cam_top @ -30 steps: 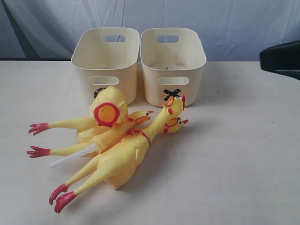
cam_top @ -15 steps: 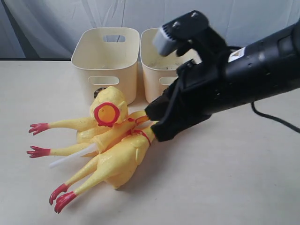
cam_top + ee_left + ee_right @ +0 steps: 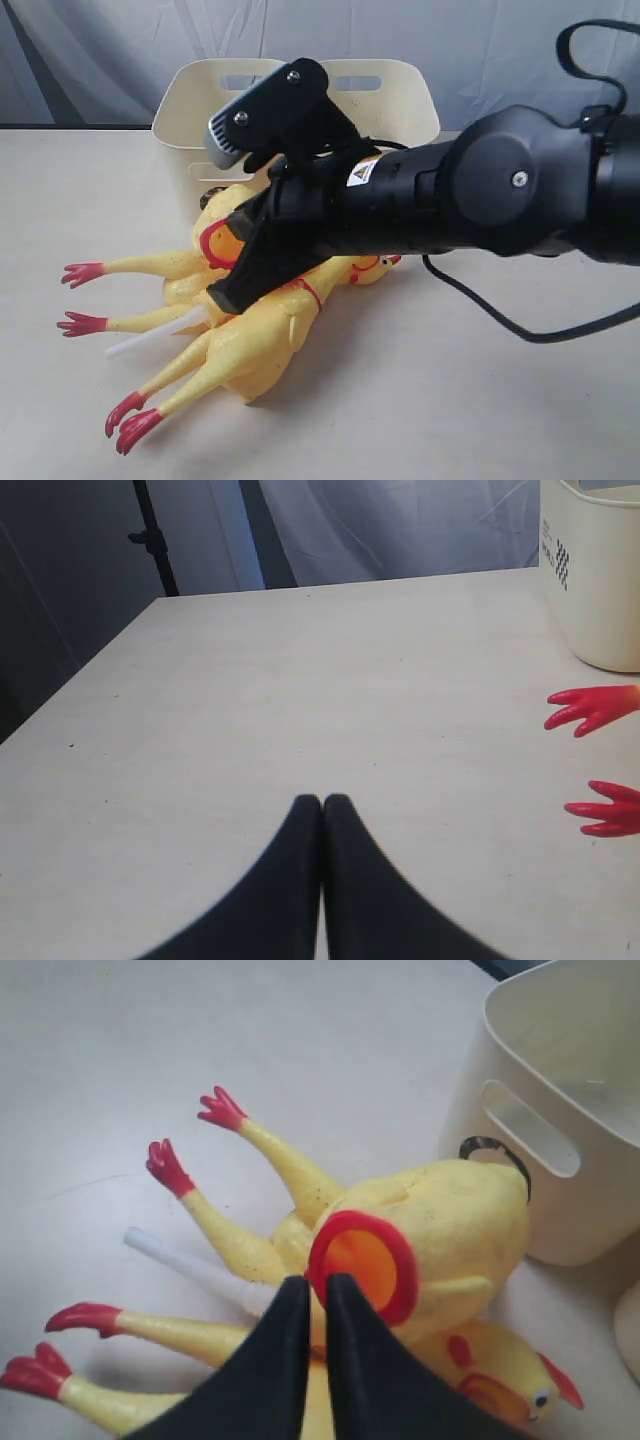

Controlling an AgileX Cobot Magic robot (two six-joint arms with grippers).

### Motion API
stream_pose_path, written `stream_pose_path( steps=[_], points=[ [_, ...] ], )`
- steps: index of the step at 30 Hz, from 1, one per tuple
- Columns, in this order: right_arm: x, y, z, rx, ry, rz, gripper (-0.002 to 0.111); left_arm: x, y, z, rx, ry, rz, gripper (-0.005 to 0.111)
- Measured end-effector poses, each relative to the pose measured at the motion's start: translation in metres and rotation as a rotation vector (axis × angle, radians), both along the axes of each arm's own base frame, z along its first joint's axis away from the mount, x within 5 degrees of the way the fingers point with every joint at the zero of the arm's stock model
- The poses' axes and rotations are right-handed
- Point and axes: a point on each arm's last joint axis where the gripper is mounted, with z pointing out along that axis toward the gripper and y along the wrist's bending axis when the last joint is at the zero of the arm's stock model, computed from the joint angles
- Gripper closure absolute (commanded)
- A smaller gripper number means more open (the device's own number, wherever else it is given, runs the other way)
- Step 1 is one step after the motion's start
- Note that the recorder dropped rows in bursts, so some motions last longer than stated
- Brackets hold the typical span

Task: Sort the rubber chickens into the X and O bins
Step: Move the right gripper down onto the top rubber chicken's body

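Within the last second the right arm [image 3: 480, 195] has been swung in across the table, and the X on the right bin is now hidden. The right gripper [image 3: 316, 1285] — fingers almost together, nothing seen gripped — is placed at the red rim of the round headless body [image 3: 440, 1230], atop the chicken pile [image 3: 255, 345] before the bins. A first pick is judged imminent — nothing is sorted. The left gripper [image 3: 322, 805] is closed, empty.

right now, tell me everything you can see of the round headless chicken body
The headless body is glossy yellow rubber, rounded, with a red-ringed orange opening. It lies on top of the other chickens, beside a cream bin, hiding part of its black mark. The right gripper points at the ring's edge; contact is unclear.
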Motion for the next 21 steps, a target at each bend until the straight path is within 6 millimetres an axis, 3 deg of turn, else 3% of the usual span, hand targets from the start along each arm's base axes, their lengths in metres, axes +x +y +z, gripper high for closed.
stream_pose_path(
  steps=[4, 10, 21],
  points=[
    [0.006, 0.007, -0.012, -0.007, -0.019, -0.027, 0.058, 0.0, 0.0, 0.0, 0.0, 0.0, 0.0, 0.107],
    [0.014, 0.012, -0.029, -0.031, -0.021, -0.053, 0.058, 0.0, 0.0, 0.0, 0.002, 0.0, -0.001, 0.107],
    [0.027, 0.016, -0.041, -0.024, -0.088, -0.118, 0.058, 0.0, 0.0, 0.0, 0.002, 0.0, -0.001, 0.107]
  ],
)
